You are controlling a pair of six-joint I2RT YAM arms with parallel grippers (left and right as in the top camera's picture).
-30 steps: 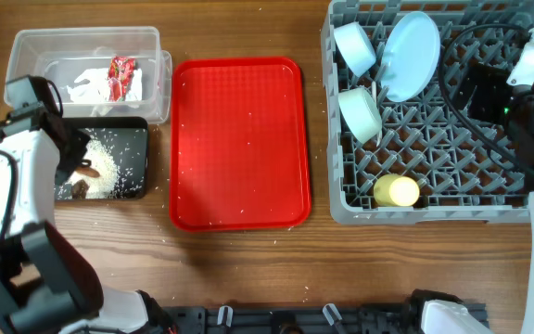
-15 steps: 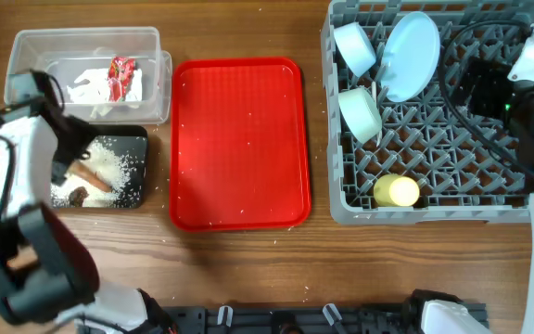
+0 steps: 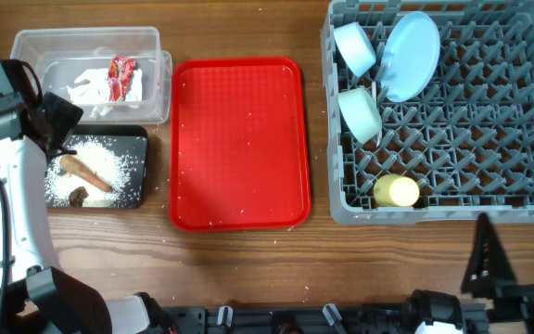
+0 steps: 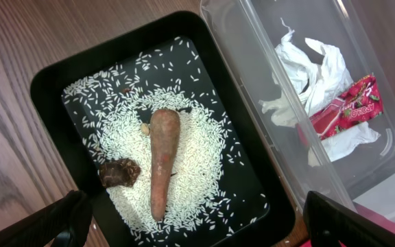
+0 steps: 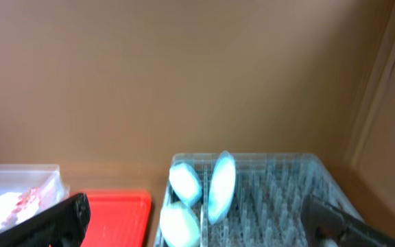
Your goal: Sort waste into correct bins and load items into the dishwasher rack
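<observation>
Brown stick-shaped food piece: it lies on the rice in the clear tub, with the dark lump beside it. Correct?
No. The brown stick-shaped food piece lies on the rice in the black tray, not the clear tub, with the dark lump beside it; the left wrist view shows this.

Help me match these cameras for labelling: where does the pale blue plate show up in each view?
Overhead: the pale blue plate stands on edge in the rack, near its upper left corner.
Left wrist: not in it.
Right wrist: lower centre, blurred, upright in the rack.
Shared landmark: the clear tub, at left in overhead and right wrist, at upper right in left wrist.
</observation>
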